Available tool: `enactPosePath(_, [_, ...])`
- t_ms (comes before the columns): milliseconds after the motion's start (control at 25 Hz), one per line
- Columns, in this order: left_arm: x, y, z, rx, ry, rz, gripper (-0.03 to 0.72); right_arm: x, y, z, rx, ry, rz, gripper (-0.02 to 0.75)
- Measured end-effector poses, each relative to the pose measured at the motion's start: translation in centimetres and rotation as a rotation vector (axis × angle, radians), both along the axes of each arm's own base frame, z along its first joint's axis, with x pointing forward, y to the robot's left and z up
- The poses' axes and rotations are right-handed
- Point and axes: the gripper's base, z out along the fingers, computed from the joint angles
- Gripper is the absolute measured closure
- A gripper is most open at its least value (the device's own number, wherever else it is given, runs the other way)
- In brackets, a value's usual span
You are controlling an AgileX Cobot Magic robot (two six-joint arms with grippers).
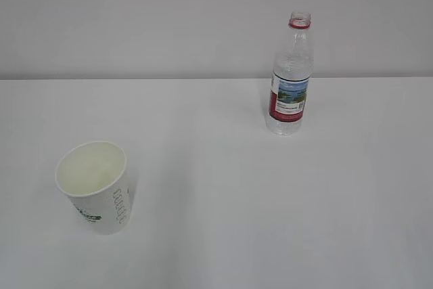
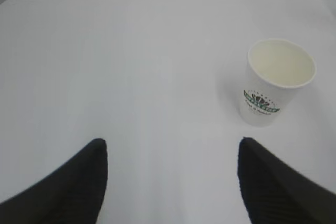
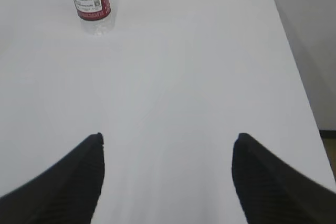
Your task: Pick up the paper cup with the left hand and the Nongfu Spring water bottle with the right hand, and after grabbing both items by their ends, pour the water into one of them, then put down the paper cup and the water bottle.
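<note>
On table point(image 1: 216, 235): paper cup point(image 1: 95, 187), water bottle point(image 1: 289, 79).

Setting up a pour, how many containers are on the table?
2: a paper cup near the front left, and a water bottle standing farther back on the right. Nothing seems hidden.

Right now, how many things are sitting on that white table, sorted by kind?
Paper cup: 1, standing upright with its mouth open.
Water bottle: 1, standing upright with no cap on.
Total: 2 things on the table, each standing apart from the other.
</note>
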Motion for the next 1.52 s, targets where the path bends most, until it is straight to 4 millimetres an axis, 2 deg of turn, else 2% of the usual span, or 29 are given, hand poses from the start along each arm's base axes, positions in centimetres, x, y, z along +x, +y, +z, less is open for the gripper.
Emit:
enactPosePath(200, [0.2,0.0,2.1,-0.009,-0.194,0.003,0.127,0.1,0.0,1.8,0.008,-0.154,0.007,0.169])
enactPosePath(400, [0.5,0.1,3.6,-0.010,-0.352,0.010,0.127,0.4,0.1,2.7,0.012,-0.252,0.012,0.169])
enactPosePath(800, [0.6,0.2,4.6,0.000,-0.472,0.019,0.127,0.7,0.2,4.3,0.011,-0.438,0.019,0.169])
enactPosePath(1520, [0.6,0.2,4.9,-0.001,-0.503,0.019,0.127,0.8,0.1,4.5,0.003,-0.472,0.017,0.169])
